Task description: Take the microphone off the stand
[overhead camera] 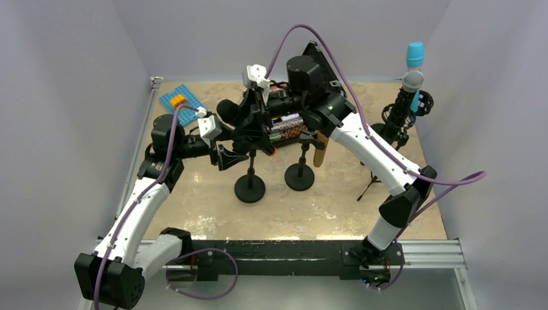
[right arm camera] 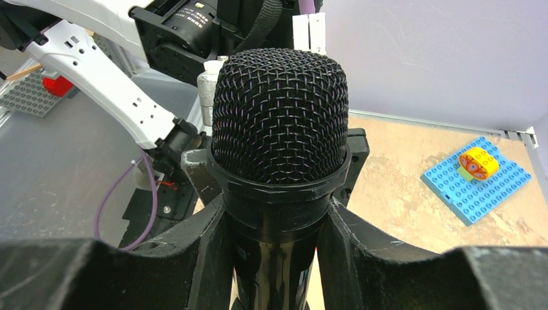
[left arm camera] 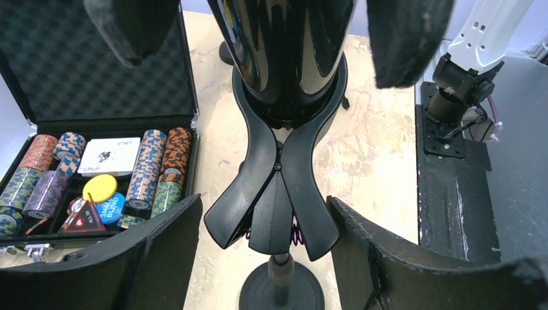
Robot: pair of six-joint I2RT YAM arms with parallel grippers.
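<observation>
A black microphone [right arm camera: 279, 116] with a mesh head stands upright above the table, its glossy body [left arm camera: 284, 58] seated in the black spring clip [left arm camera: 271, 206] of a round-based stand [overhead camera: 249, 187]. My right gripper [right arm camera: 274, 242] is shut on the microphone just under the head ring, both fingers pressed against the body. My left gripper [left arm camera: 268, 255] straddles the clip's two levers from the side. It is open, with a narrow gap between each lever and the fingers [left arm camera: 148, 255]. In the top view both grippers meet over the stand, the left gripper [overhead camera: 240, 155] under the right gripper [overhead camera: 251, 116].
An open case of poker chips [left arm camera: 97, 174] lies behind the stands. A second round-based stand [overhead camera: 299, 175] is just right of the first. Another microphone [overhead camera: 411, 81] stands on a tripod at the far right. A blue brick plate [overhead camera: 178, 103] lies at the back left.
</observation>
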